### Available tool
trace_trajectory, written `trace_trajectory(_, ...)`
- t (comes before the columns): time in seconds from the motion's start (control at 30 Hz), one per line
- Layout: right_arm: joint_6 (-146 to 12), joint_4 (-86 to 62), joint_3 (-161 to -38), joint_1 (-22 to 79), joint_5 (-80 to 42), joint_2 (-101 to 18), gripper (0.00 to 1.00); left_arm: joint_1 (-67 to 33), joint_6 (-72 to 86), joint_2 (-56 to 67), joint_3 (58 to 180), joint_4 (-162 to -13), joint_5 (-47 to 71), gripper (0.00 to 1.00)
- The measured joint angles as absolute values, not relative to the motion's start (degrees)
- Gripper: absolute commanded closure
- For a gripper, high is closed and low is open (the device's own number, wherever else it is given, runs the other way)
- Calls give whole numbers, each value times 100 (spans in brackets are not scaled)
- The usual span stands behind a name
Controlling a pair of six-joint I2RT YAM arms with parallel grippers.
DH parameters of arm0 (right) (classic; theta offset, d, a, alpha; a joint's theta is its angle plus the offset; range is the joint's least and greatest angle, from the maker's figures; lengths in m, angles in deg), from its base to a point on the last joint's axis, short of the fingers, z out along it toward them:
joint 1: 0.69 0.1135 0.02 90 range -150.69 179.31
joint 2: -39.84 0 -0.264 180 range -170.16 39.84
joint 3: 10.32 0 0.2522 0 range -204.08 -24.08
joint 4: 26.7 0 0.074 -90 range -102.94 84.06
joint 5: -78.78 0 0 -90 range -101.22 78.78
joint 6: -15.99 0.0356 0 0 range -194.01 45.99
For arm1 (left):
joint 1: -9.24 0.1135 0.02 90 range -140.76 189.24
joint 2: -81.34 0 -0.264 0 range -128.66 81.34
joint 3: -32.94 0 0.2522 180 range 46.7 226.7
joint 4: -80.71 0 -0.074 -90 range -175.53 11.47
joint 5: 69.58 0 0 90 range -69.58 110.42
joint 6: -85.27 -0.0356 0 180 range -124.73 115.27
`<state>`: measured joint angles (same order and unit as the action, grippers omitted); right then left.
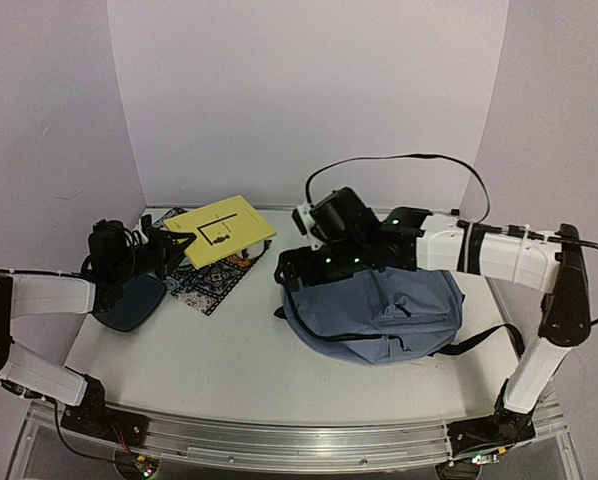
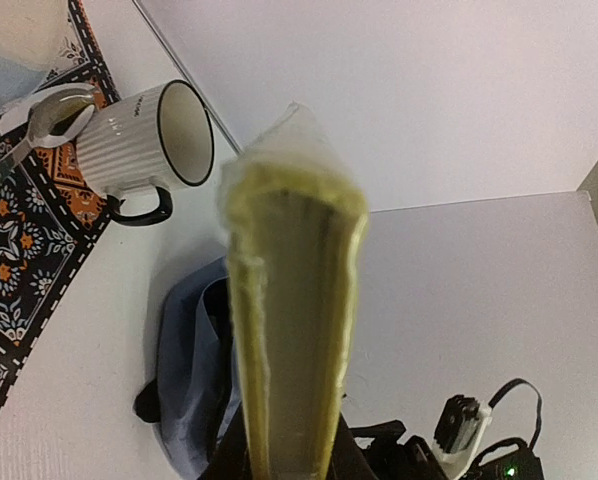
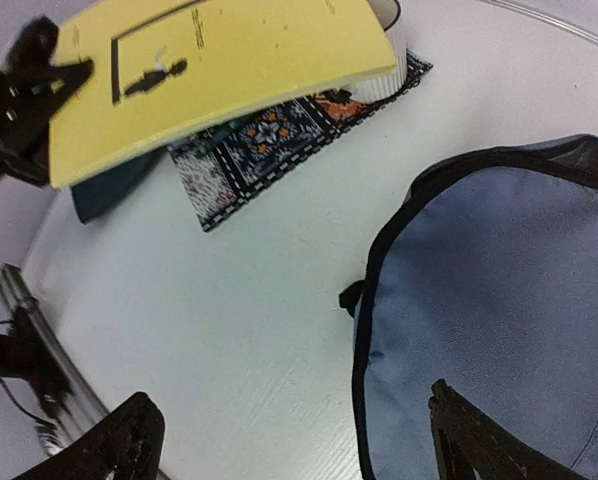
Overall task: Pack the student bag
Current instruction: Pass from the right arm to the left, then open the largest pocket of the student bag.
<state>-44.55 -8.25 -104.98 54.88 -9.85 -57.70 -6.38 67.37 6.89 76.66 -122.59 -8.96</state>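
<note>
Off to the left, the left gripper is clamped on one edge of a yellow book, holding it in the air above a patterned mat near a white mug and a spoon. A dark tray lies beside the mat. The backpack lies on the table's right half, and the right gripper hovers over its left edge with its fingers spread wide and empty.
</note>
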Motion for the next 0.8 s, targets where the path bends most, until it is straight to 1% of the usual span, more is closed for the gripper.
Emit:
trace_trajectory(0.17, -5030, 327, -11351, 5999, 64, -6664, 6, -385, 6573, 792, 7664, -11996, -1095, 100)
trace_trajectory(0.23, -5284, 825, -11889, 6222, 665, -7230, 6, -354, 6481, 853, 7664, -11881, -1200, 100)
trace_trajectory(0.37, -5559, 1584, -12616, 6524, 1550, -8023, 8, -356, 6376, 877, 7664, -11743, -1325, 100)
trace_trajectory(0.43, -5605, 1737, -12748, 6587, 1753, -8194, 11, -354, 6354, 877, 7664, -11708, -1349, 100)
trace_trajectory(0.5, -5647, 2060, -12975, 6729, 2291, -8561, 12, -347, 6286, 877, 7664, -11645, -1364, 100)
trace_trajectory(0.67, -5677, 2358, -13034, 6878, 2988, -8908, 12, -345, 6265, 877, 7664, -11531, -1399, 100)
trace_trajectory(0.8, -5710, 2465, -13075, 6922, 3281, -9109, 13, -345, 6265, 877, 7664, -11498, -1403, 100)
